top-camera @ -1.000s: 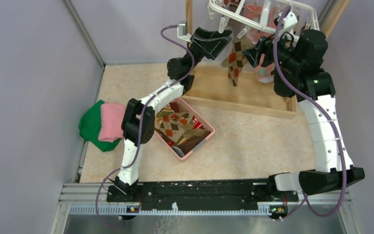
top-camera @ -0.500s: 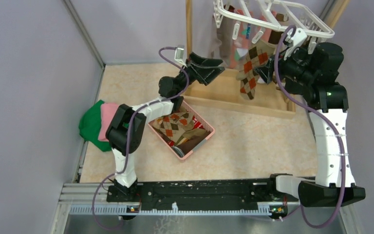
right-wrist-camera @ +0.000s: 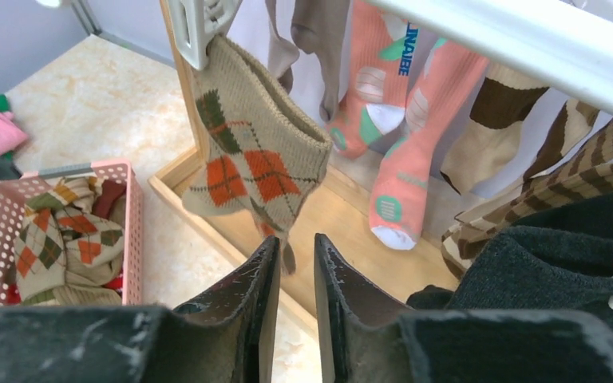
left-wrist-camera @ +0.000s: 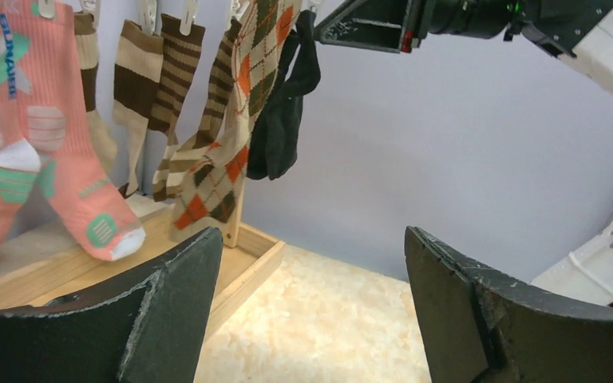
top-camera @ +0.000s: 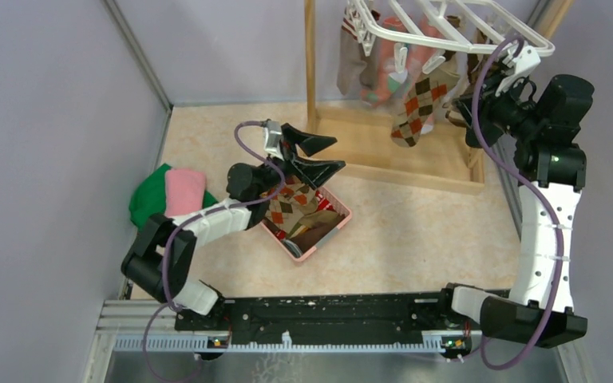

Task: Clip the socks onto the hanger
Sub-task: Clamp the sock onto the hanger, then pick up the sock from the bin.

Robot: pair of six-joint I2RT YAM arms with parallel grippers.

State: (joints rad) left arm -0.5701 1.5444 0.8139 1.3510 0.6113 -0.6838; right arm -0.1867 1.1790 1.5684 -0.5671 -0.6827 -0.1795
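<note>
Top external view: one pink basket [top-camera: 346, 215] is seen on the bench [top-camera: 415, 231], with argyle socks [top-camera: 291, 206] heaped in it and the left tool [top-camera: 338, 153] spread wide and empty above it. In the wrist views the white hanger [right-wrist-camera: 527, 48] is seen overhead, and from its clips are hung one argyle sock [right-wrist-camera: 259, 167], two pink socks [right-wrist-camera: 411, 128], a black sock [left-wrist-camera: 283, 120] and brown striped socks [left-wrist-camera: 177, 80] whose number cannot be told. The right tool [right-wrist-camera: 297, 243] is drawn almost together beside the argyle sock, nothing being gripped.
</note>
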